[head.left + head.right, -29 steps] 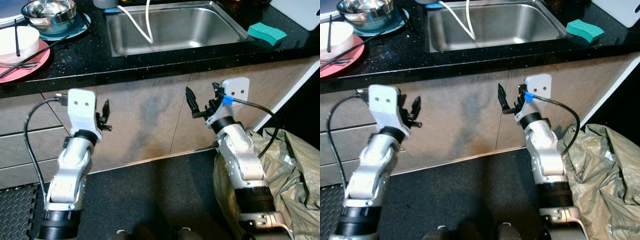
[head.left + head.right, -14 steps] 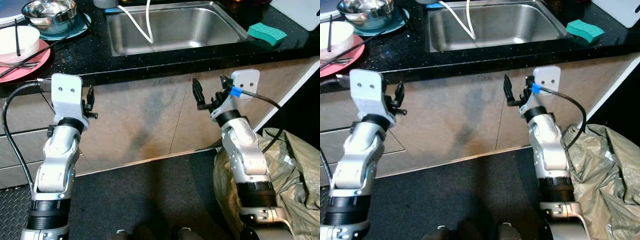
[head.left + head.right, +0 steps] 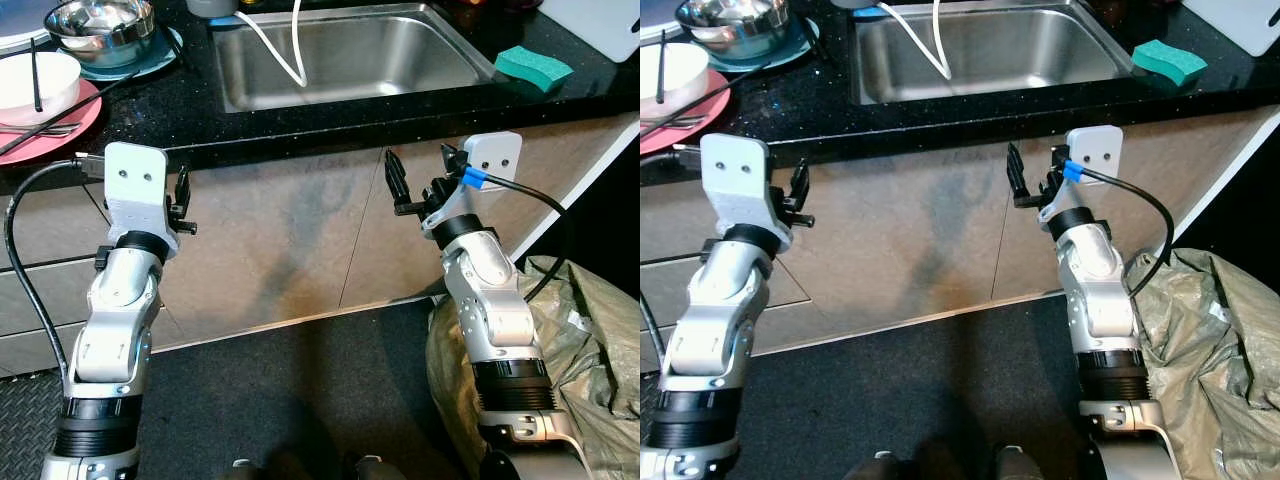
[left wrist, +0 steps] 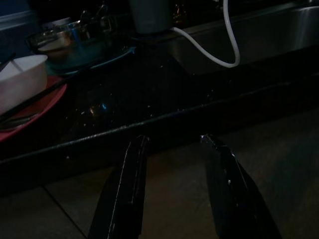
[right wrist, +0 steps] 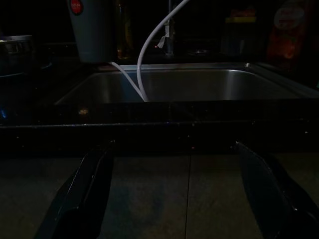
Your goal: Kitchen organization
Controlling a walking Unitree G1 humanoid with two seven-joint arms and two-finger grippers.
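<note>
1. The dishes sit at 10 to 11 o'clock on the black counter (image 3: 150,105): a white bowl (image 3: 35,82) with a dark stick standing in it, on a pink plate (image 3: 70,118), and behind it a steel bowl (image 3: 98,22) on a teal plate (image 3: 160,55).
2. The steel sink (image 3: 340,50) lies at 12 o'clock, with a white hose (image 3: 280,50) hanging into it; a green sponge (image 3: 533,66) rests on the counter at 1 o'clock.
3. The left gripper (image 3: 181,205) is raised before the counter's front edge at 9 o'clock, fingers parted, holding nothing.
4. The right gripper (image 3: 412,185) is raised below the sink at 2 o'clock, fingers spread wide and empty.
5. Beige cabinet fronts (image 3: 280,230) run under the counter; the floor (image 3: 300,390) is dark, with a ribbed mat (image 3: 25,415) at 8 o'clock and an olive bag (image 3: 590,340) at 4 o'clock beside the right arm.
6. The dim left wrist view looks between its fingers (image 4: 124,194) across the counter to the bowls and the hose.
7. The right wrist view faces the sink, showing a grey cup (image 5: 92,30) and bottles (image 5: 286,30) behind it.
</note>
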